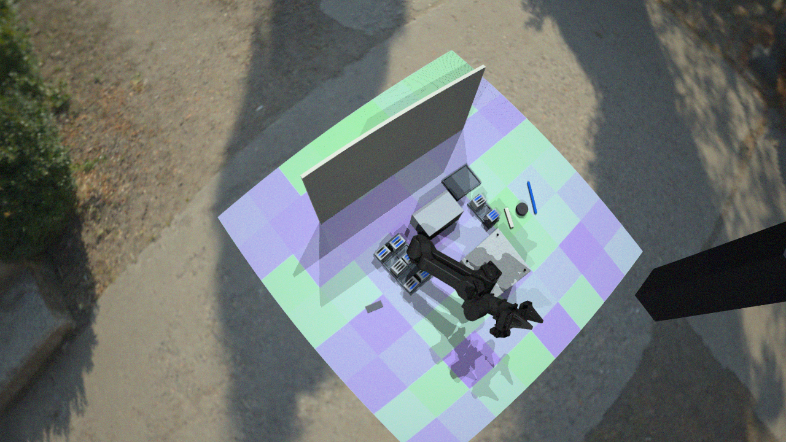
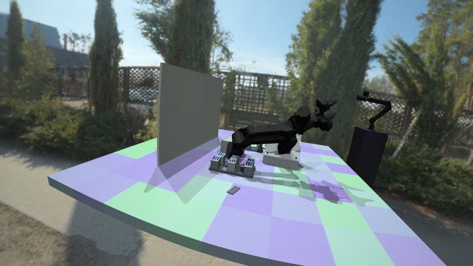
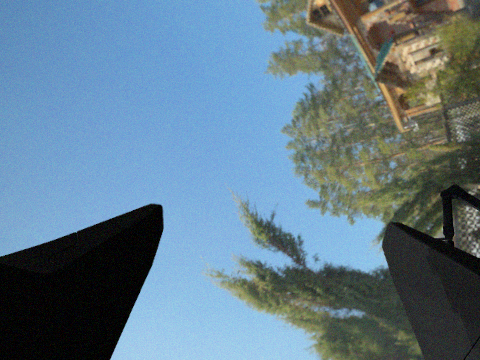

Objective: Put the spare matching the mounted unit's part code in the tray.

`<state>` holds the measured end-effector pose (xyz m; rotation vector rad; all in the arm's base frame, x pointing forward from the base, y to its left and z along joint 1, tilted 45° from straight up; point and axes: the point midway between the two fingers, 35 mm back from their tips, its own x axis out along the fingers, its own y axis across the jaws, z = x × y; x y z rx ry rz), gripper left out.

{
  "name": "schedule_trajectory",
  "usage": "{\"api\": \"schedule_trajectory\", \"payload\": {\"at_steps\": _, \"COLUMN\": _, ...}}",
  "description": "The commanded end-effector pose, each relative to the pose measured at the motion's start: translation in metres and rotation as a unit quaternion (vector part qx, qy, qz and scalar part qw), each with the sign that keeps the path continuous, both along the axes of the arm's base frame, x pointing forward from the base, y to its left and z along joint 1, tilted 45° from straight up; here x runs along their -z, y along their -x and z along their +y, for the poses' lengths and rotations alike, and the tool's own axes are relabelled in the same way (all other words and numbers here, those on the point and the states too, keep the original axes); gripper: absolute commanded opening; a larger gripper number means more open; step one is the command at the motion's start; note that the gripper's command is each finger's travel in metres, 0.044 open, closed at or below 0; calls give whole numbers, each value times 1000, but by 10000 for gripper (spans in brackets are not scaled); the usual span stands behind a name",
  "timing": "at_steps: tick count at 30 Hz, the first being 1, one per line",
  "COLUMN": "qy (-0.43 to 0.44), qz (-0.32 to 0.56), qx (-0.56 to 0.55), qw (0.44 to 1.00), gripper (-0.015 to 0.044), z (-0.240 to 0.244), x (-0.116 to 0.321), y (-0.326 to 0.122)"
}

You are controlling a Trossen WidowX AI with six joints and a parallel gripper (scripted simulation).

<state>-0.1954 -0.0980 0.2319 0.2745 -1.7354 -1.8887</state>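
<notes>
Left to right from overhead, using the pale box (image 1: pixel 438 213) (image 2: pixel 226 145) as the landmark: thin grey slip (image 1: pixel 373 306) (image 2: pixel 233 190) is below-left of it, tall grey panel (image 1: pixel 395 145) (image 2: pixel 191 113) stands above-left, and the rack (image 1: pixel 392 272) (image 2: pixel 231 173) of blue-striped blocks is just down-left. Dark shallow tray (image 1: pixel 461 182) is just up-right of the box, nothing visible in it. Right of the box there's a smaller holder with two more striped blocks, then a white stick (image 1: pixel 508 218), black disc (image 1: pixel 521 209) and blue rod (image 1: pixel 532 197). Gripper (image 1: pixel 536 325) (image 2: pixel 336 107) (image 3: pixel 278 227) is raised well down-right of the box, fingers wide, holding zilch. Can't read any codes or tell which unit is the mounted one, sorry.
</notes>
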Motion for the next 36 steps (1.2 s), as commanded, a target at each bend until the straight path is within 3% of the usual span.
{"api": "schedule_trajectory", "payload": {"at_steps": 1, "qy": 0, "qz": 0, "qx": 0, "qw": 1000, "gripper": 426, "z": 0, "x": 0, "y": 0}}
{"api": "schedule_trajectory", "payload": {"at_steps": 8, "qy": -17, "qz": -6, "qx": -16, "qw": 1000, "gripper": 440, "z": -8, "x": 0, "y": -1}}
{"api": "schedule_trajectory", "payload": {"at_steps": 13, "qy": -144, "qz": -32, "qx": -142, "qw": 979, "gripper": 440, "z": -65, "x": -1, "y": -18}}
{"api": "schedule_trajectory", "payload": {"at_steps": 19, "qy": -290, "qz": -13, "qx": -305, "qw": 907, "gripper": 440, "z": -129, "x": 2, "y": -59}}
{"api": "schedule_trajectory", "payload": {"at_steps": 27, "qy": -439, "qz": 79, "qx": -511, "qw": 735, "gripper": 440, "z": -194, "x": 13, "y": -145}}
{"api": "schedule_trajectory", "payload": {"at_steps": 36, "qy": -506, "qz": 229, "qx": -707, "qw": 437, "gripper": 440, "z": -219, "x": 37, "y": -283}}
